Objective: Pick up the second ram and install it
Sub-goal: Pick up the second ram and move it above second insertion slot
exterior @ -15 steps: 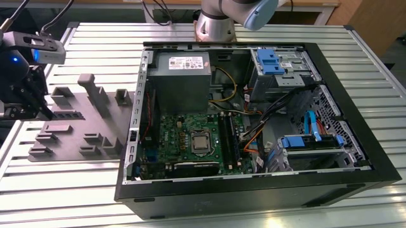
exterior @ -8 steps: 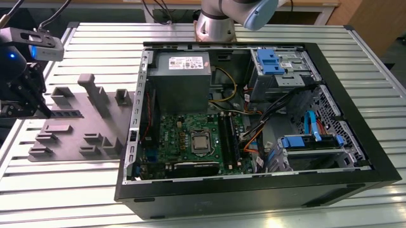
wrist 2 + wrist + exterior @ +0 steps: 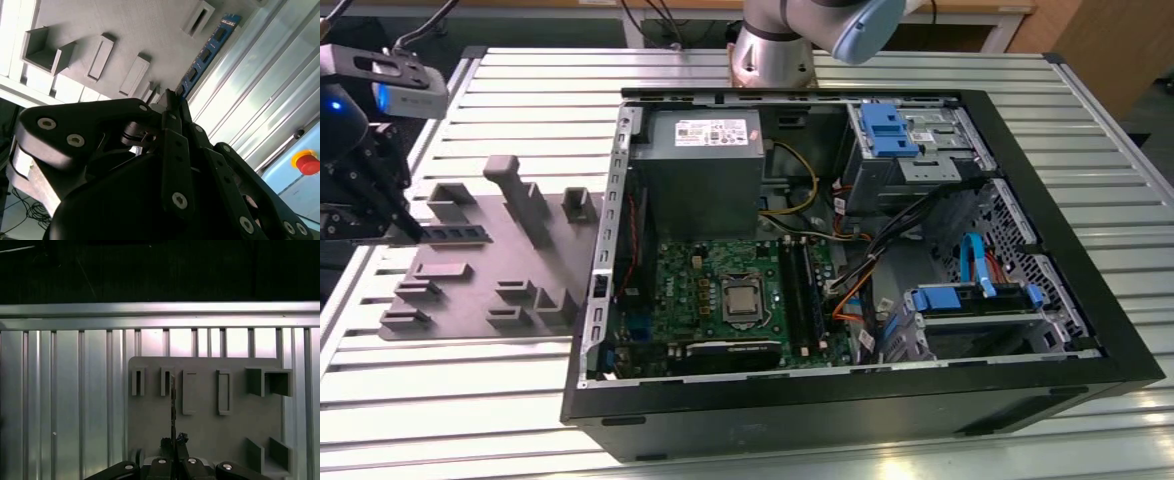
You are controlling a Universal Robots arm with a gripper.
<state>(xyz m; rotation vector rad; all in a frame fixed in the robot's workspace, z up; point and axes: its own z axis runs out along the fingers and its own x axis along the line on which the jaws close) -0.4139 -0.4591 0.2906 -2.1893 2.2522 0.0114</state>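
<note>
The second ram [image 3: 458, 235] is a thin dark stick with a row of chips, held on edge above the grey fixture [image 3: 467, 270] at the exterior view's left. My gripper [image 3: 411, 232] is at the stick's outer end, with its fingers closed around it. In the second wrist view the gripper [image 3: 171, 97] pinches the near end of the ram [image 3: 207, 52], and the rest of the stick runs away over the fixture [image 3: 135, 30]. In the first wrist view the ram [image 3: 172, 400] shows edge-on between the fingertips of the gripper [image 3: 173, 441]. The motherboard's long black slots [image 3: 801, 295] lie in the open case.
The open computer case [image 3: 1067, 330] holds the green motherboard [image 3: 687, 290], a power supply [image 3: 700, 170], cables and blue drive brackets [image 3: 881, 130]. The arm's base [image 3: 774, 50] stands behind it on the slatted metal table [image 3: 507, 400]. Upright blocks [image 3: 520, 200] rise from the fixture. A red button [image 3: 306, 162] sits off the table.
</note>
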